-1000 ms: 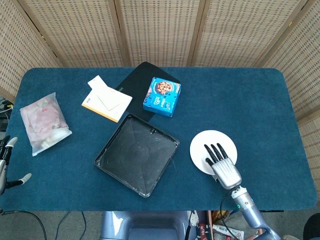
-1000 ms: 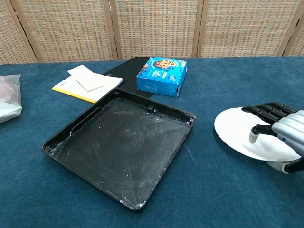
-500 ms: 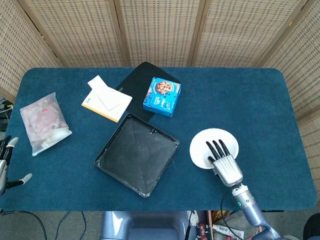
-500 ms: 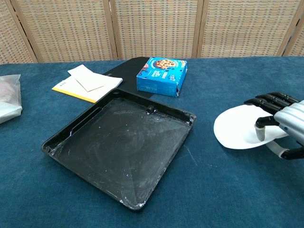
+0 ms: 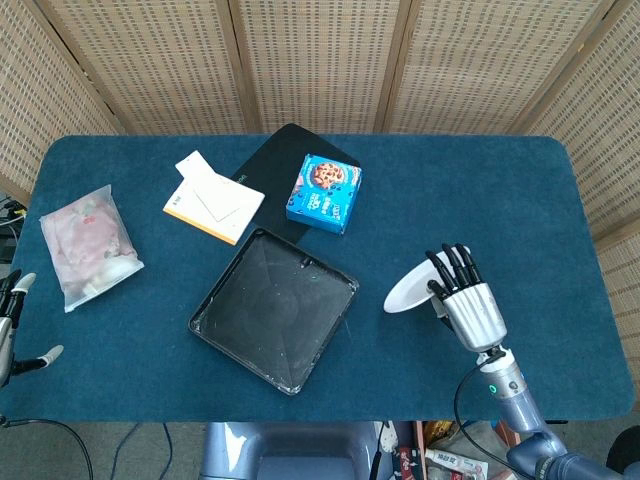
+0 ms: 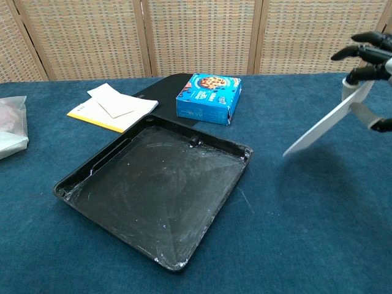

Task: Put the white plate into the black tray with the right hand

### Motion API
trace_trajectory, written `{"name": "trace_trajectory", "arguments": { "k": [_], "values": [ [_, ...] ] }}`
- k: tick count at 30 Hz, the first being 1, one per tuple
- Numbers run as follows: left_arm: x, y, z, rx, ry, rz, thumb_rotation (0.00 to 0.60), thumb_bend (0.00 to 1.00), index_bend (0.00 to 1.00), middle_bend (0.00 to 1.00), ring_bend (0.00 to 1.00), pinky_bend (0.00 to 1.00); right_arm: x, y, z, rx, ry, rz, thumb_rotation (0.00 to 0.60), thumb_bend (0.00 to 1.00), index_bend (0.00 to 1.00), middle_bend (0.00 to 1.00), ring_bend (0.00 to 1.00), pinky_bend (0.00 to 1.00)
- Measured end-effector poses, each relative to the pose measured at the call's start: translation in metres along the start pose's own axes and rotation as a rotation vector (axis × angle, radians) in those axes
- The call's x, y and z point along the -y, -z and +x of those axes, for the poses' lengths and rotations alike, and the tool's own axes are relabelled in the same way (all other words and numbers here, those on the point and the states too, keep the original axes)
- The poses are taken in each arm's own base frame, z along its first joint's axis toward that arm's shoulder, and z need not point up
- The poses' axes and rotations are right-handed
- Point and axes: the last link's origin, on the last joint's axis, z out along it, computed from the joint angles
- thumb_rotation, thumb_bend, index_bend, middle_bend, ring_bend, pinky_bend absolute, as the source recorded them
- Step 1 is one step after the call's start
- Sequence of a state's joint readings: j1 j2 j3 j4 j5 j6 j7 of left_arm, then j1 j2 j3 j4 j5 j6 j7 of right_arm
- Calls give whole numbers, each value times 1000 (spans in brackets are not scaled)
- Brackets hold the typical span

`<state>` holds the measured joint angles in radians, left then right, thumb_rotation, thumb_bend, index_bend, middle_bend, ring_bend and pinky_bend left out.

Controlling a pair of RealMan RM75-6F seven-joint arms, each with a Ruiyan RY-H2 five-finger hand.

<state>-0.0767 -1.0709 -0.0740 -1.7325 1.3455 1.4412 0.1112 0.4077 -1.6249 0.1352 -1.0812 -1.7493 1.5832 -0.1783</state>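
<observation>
White plate (image 6: pixel 327 124) tilted, gripped by right hand (image 5: pixel 465 298) at right edge, partly cropped | black tray (image 5: pixel 274 308) centre | left hand (image 5: pixel 12 325) lower left, mostly cut off, grip unreadable

open cloth (image 6: pixel 288 202) between plate (image 6: pixel 324 125), tray (image 6: pixel 159 196)

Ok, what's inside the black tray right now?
Nothing sits in the tray, only whitish smears on its floor. The plate is off the table, tilted in the right hand. Nothing hides the tray.
</observation>
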Motion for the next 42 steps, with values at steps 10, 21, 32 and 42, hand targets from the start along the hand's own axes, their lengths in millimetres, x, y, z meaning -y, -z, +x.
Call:
{"name": "trace_trajectory", "arguments": {
  "k": [10, 21, 32, 42],
  "values": [
    [3, -6, -1, 11, 2, 17, 600, 0, 0, 0, 0, 0, 27, -63, 47, -114, -41, 124, 600, 517, 668, 156, 0, 92],
    [4, -16, -8, 42, -16, 38, 600, 0, 0, 0, 0, 0, 103, -137, 61, -5, -180, 411, 600, 515, 667, 181, 0, 94],
    [9, -28, -13, 70, -17, 80, 600, 0, 0, 0, 0, 0, 171, -174, 37, 63, -187, 610, 600, 506, 668, 196, 0, 107],
    [14, -37, -18, 101, -24, 112, 600, 0, 0, 0, 0, 0, 199, -184, 9, 142, -239, 617, 600, 503, 667, 202, 0, 120]
  ]
}}
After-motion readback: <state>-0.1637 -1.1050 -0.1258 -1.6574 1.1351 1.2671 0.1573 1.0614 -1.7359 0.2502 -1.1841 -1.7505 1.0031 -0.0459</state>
